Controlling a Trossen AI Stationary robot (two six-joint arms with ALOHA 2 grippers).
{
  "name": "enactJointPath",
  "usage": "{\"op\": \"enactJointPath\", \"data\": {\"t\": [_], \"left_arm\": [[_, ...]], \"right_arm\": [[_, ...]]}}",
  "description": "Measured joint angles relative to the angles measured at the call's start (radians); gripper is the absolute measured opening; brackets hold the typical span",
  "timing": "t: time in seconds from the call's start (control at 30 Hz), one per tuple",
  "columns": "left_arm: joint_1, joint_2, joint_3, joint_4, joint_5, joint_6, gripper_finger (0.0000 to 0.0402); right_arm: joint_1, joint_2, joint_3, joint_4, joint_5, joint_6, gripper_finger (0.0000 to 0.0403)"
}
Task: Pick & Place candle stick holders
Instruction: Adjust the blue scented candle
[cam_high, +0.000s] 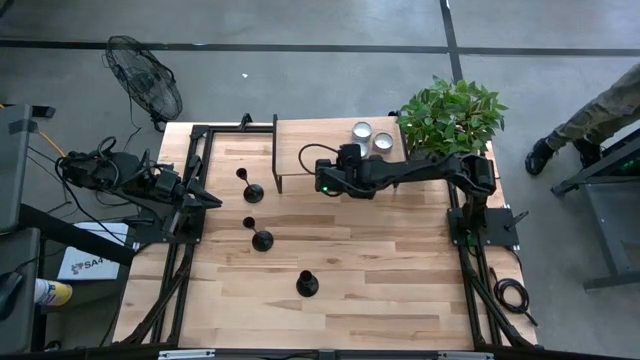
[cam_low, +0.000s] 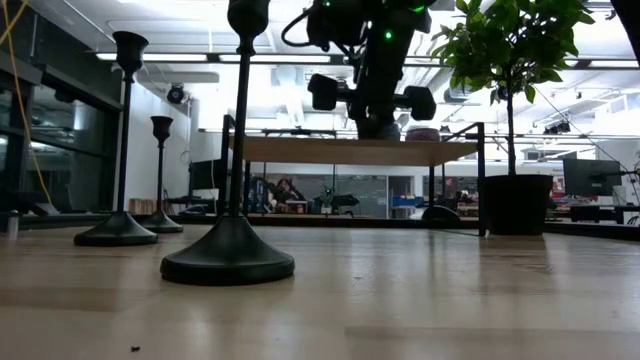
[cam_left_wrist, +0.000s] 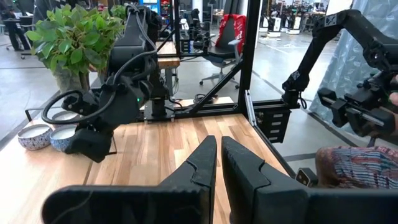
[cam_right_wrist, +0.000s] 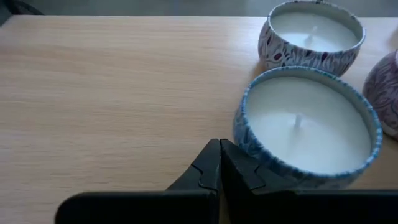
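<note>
Three black candle stick holders stand upright on their round bases on the wooden table: one at the far left (cam_high: 250, 190), one in the middle (cam_high: 260, 238), one nearest (cam_high: 306, 283). In the low view they show as the near one (cam_low: 230, 150) and two farther ones (cam_low: 120, 140) (cam_low: 161, 175). My left gripper (cam_high: 207, 200) is shut and empty at the table's left edge, also seen in its wrist view (cam_left_wrist: 219, 155). My right gripper (cam_right_wrist: 219, 149) is shut and empty above the raised wooden shelf (cam_high: 310, 140), its tips close beside a blue candle tin (cam_right_wrist: 305, 124).
Candle tins (cam_high: 362, 131) (cam_high: 383, 143) sit on the shelf's right part. A potted plant (cam_high: 452, 115) stands at the far right corner. Black frame rails (cam_high: 190, 230) run along the table's sides. A fan (cam_high: 145, 80) and a person's legs (cam_high: 590, 120) are beyond the table.
</note>
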Motion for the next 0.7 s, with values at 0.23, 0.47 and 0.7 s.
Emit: {"op": "enactJointPath", "data": {"t": [0.23,0.47,0.7], "left_arm": [[0.000,0.000,0.000,0.000,0.000,0.000,0.0026],[0.000,0.000,0.000,0.000,0.000,0.000,0.0026],[0.000,0.000,0.000,0.000,0.000,0.000,0.0026]], "right_arm": [[-0.003,0.000,-0.005,-0.021,0.030,0.016,0.0000],[-0.003,-0.004,-0.006,-0.091,0.049,0.060,0.0000],[-0.003,-0.005,-0.005,-0.099,0.051,0.063,0.0000]]}}
